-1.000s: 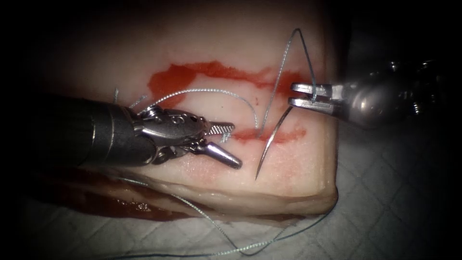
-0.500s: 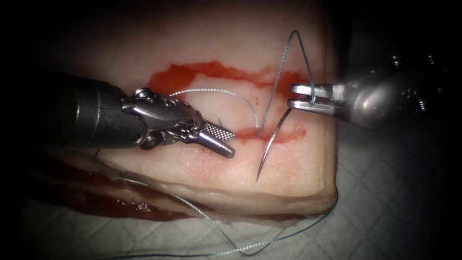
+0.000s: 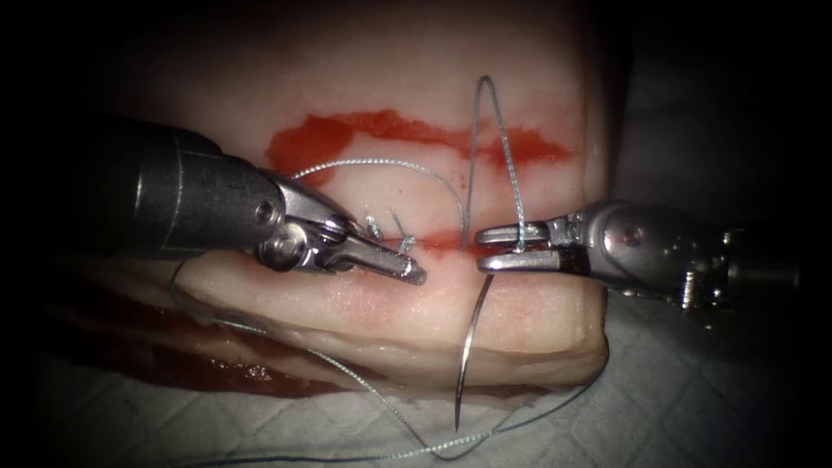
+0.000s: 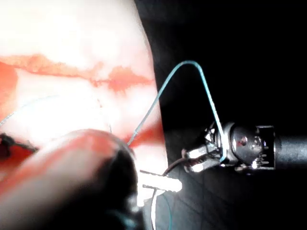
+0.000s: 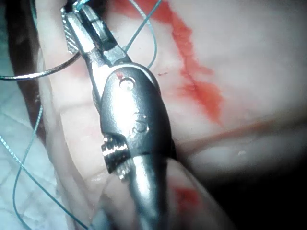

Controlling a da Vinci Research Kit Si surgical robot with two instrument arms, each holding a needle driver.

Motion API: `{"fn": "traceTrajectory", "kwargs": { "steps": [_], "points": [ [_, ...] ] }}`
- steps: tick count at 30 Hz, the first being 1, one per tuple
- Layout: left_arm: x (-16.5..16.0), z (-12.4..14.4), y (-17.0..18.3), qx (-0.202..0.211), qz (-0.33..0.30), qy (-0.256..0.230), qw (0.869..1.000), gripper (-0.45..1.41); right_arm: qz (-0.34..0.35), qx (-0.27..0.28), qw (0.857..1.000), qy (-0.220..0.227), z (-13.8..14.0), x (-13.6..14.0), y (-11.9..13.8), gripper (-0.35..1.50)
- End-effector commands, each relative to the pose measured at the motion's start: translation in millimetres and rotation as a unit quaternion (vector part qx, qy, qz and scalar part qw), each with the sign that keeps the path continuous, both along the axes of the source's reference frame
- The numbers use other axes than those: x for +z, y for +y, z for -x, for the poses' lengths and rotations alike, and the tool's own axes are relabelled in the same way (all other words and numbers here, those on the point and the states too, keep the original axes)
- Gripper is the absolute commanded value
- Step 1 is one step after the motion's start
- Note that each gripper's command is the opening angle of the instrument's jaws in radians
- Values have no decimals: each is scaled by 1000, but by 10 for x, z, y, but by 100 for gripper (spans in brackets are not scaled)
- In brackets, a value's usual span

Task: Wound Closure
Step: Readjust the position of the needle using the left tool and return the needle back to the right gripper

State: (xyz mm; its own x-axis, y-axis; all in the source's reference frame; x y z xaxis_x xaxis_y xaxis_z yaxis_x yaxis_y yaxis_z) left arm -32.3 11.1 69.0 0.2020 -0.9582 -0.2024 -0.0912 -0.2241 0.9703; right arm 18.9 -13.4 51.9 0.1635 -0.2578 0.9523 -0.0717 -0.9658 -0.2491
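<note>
The tissue (image 3: 520, 321) is a pale slab lying on a white quilted cloth (image 3: 693, 373) that covers the worktop; beyond the cloth the surroundings are dark. Two streaks of red fluid (image 3: 381, 130) run across the slab's top face: a long one farther back and a shorter one along the cut (image 3: 442, 241) nearer the front edge. More red fluid pools under the slab's front left edge.

The right end effector (image 3: 498, 247) reaches in from the right, with its tips just right of the cut's middle. Its jaws are clamped on the needle (image 3: 466, 347) close to the thread end of the curve. The needle is out of the tissue: its body arcs down from the jaws over the front face of the slab, and its point hangs above the cloth near the loose thread lying there. The thread (image 3: 490, 121) rises from the jaws in a tall narrow loop over the far streak and comes back down to the cut; another strand curves left across the slab toward the left tool. A long slack length trails over the cloth in front of the slab and up around its right corner.

The left end effector (image 3: 407, 269) lies just left of the cut, jaws together and holding nothing. Short cut ends of thread (image 3: 386, 227) stand up beside its tip.

The right wrist view shows the right end effector (image 5: 76, 19) with the needle (image 5: 38, 73) crossing its jaws.
</note>
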Motion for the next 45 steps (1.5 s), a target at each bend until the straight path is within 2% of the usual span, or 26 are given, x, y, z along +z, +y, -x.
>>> {"fn": "traceTrajectory", "kwargs": {
  "steps": [1,6,8,12,18,19,21,22,23,27,29,32,34,35,37,38,41,45],
  "points": [
    [6,8,-2,1,1,2,1000,84,-1,6,1000,2,-12,2,2,-35],
    [5,15,-9,4,2,14,1000,66,-10,29,1000,-2,-13,-3,4,-35],
    [6,16,-11,10,43,22,999,54,-17,36,999,-1,-13,-2,4,-35],
    [8,15,-9,18,93,57,994,52,-20,37,999,0,-12,-3,4,-35],
    [12,16,-10,18,131,77,988,46,-27,40,999,3,-14,-6,5,-35],
    [12,16,-10,18,137,78,987,37,-28,41,999,3,-14,-6,4,-35],
    [13,16,-11,20,150,81,985,2,-32,42,999,5,-14,-7,5,-35],
    [13,16,-12,23,151,85,985,-7,-33,42,999,5,-14,-7,5,-35],
    [13,16,-13,25,152,89,984,-12,-34,42,999,5,-14,-7,5,-35],
    [11,18,-15,25,153,93,984,-12,-36,43,998,6,-14,-8,5,-35],
    [10,19,-17,24,153,94,983,-45,-36,44,998,6,-14,-8,5,-35],
    [7,20,-20,25,147,94,984,-45,-37,52,998,3,-14,-8,5,-35],
    [5,21,-21,29,134,94,986,-45,-40,79,996,-6,-14,-9,4,-35],
    [5,21,-20,29,128,95,987,-45,-39,93,995,-12,-14,-10,4,-27],
    [4,21,-18,23,124,96,987,-45,-34,112,993,-20,-13,-11,4,-25],
    [4,20,-16,14,124,99,987,-45,-31,121,992,-25,-12,-12,3,-20],
    [5,18,-13,-2,122,110,986,-45,-25,141,989,-33,-10,-15,2,16],
    [6,17,-11,-18,119,122,985,-45,-18,165,985,-42,-9,-18,2,24]
  ]
}}
